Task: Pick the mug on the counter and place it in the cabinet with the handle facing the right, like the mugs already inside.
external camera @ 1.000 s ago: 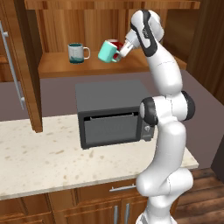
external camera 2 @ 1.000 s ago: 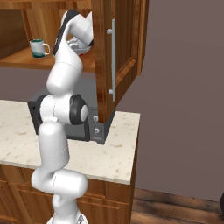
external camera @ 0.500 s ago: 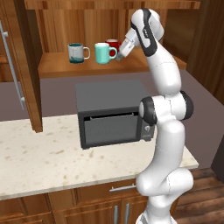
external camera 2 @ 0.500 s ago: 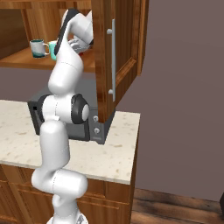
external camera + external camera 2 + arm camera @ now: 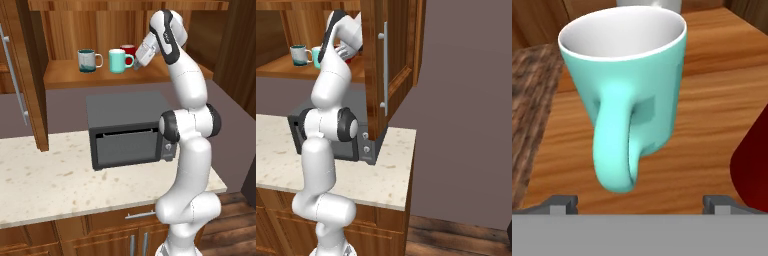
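Note:
The mint-turquoise mug [image 5: 118,61] [image 5: 632,75] stands upright on the cabinet shelf [image 5: 65,76], and its handle [image 5: 614,150] points right, toward my hand. My gripper [image 5: 137,62] [image 5: 639,204] is open just right of the handle, with its fingertips [image 5: 562,203] apart on either side and touching nothing. Of the mugs inside, the white one with teal pattern [image 5: 86,59] [image 5: 300,54] stands to the left and the red one [image 5: 129,49] [image 5: 754,160] sits behind and to the right. The beige counter [image 5: 50,185] lies below. In the right base view my arm hides most of the mug [image 5: 316,56].
A dark microwave [image 5: 125,127] sits on the counter directly under the shelf. The cabinet's open doors hang at the left [image 5: 30,75] and at the right [image 5: 391,60], each with a long metal bar. Wooden drawer fronts run below the counter.
The mug went from tilted at my fingers to upright on the shelf, a little further left. My hand has drawn back slightly from it, jaws staying wide.

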